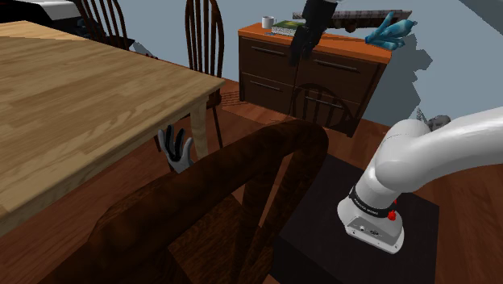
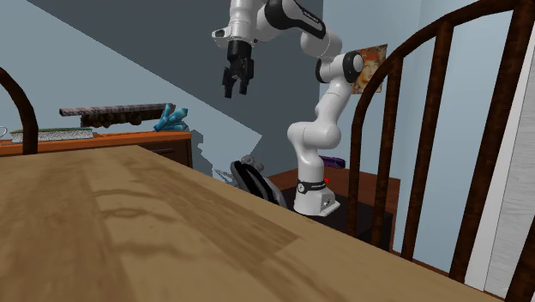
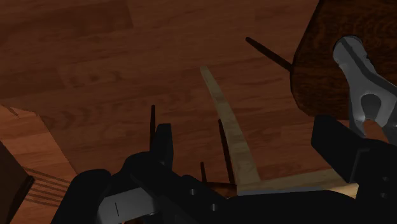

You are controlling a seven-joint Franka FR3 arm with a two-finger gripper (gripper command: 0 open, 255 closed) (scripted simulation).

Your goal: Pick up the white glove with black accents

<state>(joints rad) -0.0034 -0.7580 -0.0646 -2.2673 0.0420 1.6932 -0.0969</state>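
Descent is needing care: nearest, a dark chair back (image 1: 242, 190) is likely crowding the way down to the white glove with black accents (image 1: 175, 150), which is lying on the chair seat beside the desk leg (image 1: 199, 133). End effector (image 2: 235, 89) is hanging high, well apart from it, fingers spread wide, empty. Farther off, a sideboard (image 1: 322, 73) is standing.

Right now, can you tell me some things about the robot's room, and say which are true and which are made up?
1. The end effector is open and holds nothing. True.
2. The glove lies on top of the wooden table. False: it is down below the tabletop, beside the table leg.
3. A mug stands on the sideboard. True.
4. The end effector is touching the glove. False: it hangs high in the air, well apart from the glove.
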